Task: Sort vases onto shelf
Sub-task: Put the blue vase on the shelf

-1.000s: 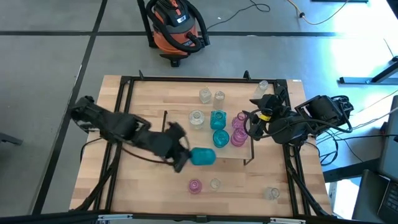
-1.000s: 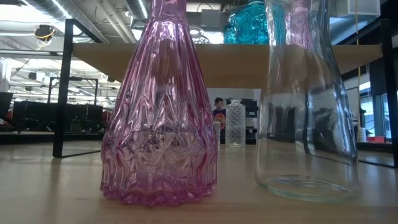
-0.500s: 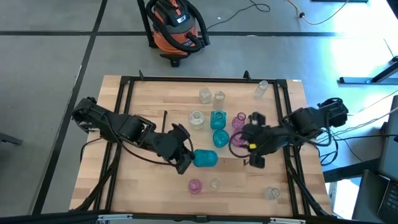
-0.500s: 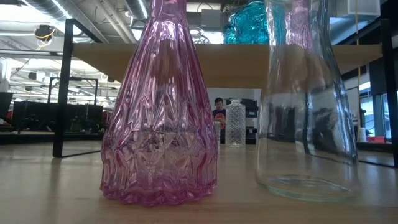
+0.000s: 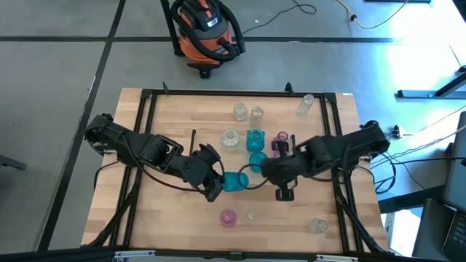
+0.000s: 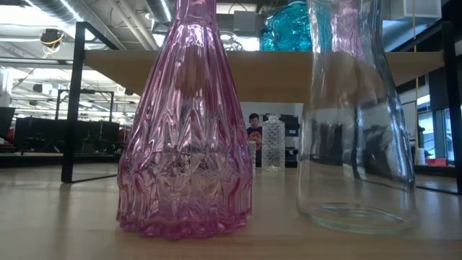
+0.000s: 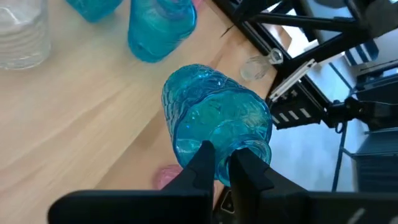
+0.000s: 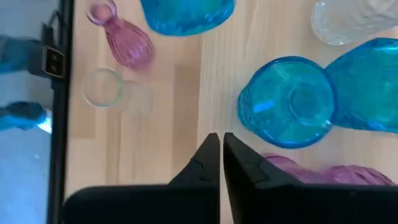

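My left gripper [image 7: 222,163] is clamped on a round teal vase [image 7: 214,121], carried on its side just off the shelf's [image 5: 211,149] front edge, mid table. My right gripper [image 8: 220,152] has fingers pinched together w/ nothing between, over the shelf's right part by a teal vase [image 8: 287,102] & pink ones. Near the table's front edge: pink bottle vase [image 6: 186,123] beside a clear vase [image 6: 357,115].

An orange and black shop vacuum [image 5: 206,30] stands on the grey floor [image 5: 58,65] beyond the far edge of the black-railed wooden tabletop [image 5: 175,218]. Cables [image 5: 378,18] trail across the floor nearby. In the low view, a person [image 6: 253,128] shows far back in the room.
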`<action>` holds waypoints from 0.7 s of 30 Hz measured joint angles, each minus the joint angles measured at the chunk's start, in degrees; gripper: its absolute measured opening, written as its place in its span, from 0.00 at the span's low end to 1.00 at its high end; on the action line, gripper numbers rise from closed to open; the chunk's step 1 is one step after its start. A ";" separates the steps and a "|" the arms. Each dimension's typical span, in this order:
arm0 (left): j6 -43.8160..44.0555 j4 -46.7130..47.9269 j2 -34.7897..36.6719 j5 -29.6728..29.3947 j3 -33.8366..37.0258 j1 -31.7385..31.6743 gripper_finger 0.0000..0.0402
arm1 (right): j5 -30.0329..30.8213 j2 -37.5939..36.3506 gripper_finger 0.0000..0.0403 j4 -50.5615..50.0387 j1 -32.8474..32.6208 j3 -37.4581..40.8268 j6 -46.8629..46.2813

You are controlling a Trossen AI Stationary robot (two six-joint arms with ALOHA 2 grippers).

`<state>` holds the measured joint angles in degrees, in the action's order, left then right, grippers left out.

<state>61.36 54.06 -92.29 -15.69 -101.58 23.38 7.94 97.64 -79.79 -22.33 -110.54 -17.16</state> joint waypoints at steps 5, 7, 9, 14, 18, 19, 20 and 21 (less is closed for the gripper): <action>0.02 0.11 0.00 -0.38 0.00 0.00 0.04 | 0.89 2.69 0.00 -0.12 0.90 0.00 1.16; 0.01 0.20 0.00 -0.38 0.00 0.01 0.04 | 2.04 3.26 0.00 -0.08 1.43 0.00 1.19; 0.00 0.46 0.00 -0.50 0.00 0.02 0.04 | 2.98 3.55 0.00 -0.11 1.92 0.00 1.25; -0.18 0.50 0.00 -1.22 0.00 0.00 0.04 | 3.52 3.57 0.00 0.23 3.68 0.00 1.53; -0.46 0.57 0.00 -1.21 0.00 0.02 0.04 | 3.42 3.57 0.00 0.22 5.14 0.00 2.72; -0.51 0.55 0.00 -1.24 0.00 0.00 0.04 | 3.17 3.57 0.00 0.22 5.45 0.00 2.90; -0.68 0.55 0.00 -1.34 0.00 0.00 0.04 | 2.85 3.57 0.00 0.22 5.67 0.00 3.20; -0.87 0.57 0.00 -1.39 0.00 0.00 0.04 | 2.84 3.57 0.00 0.23 5.90 0.00 3.63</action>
<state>60.49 54.63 -92.29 -17.08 -101.58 23.38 10.79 101.21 -79.57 -16.43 -110.54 -13.53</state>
